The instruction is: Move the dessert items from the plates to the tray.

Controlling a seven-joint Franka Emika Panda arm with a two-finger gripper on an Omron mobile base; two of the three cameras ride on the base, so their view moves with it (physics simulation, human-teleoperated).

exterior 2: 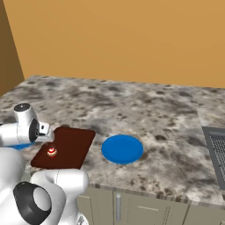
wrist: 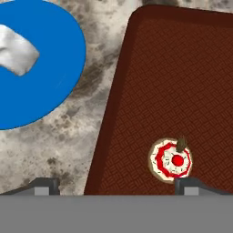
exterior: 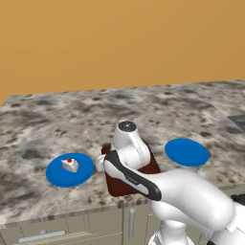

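The dark brown tray (wrist: 182, 82) lies on the counter, and the cupcake (wrist: 171, 160) with its red-white top sits on it near one edge, also seen as the cupcake (exterior 2: 52, 152) on the tray (exterior 2: 70, 145). My gripper (wrist: 116, 187) hovers open over the tray's edge; its right fingertip (wrist: 189, 186) is beside the cupcake, and nothing is between the jaws. The white cake wedge (exterior: 70, 164) with a red cherry rests on the left blue plate (exterior: 60, 176). The right blue plate (exterior: 186, 152) is bare. My arm covers much of the tray in the left base view.
The speckled stone counter (exterior: 72, 119) stretches back to an orange wall. A dark sink with a grid inside lies at the far right. The counter's front edge runs just below the tray, with cabinet drawers (exterior: 43, 234) underneath.
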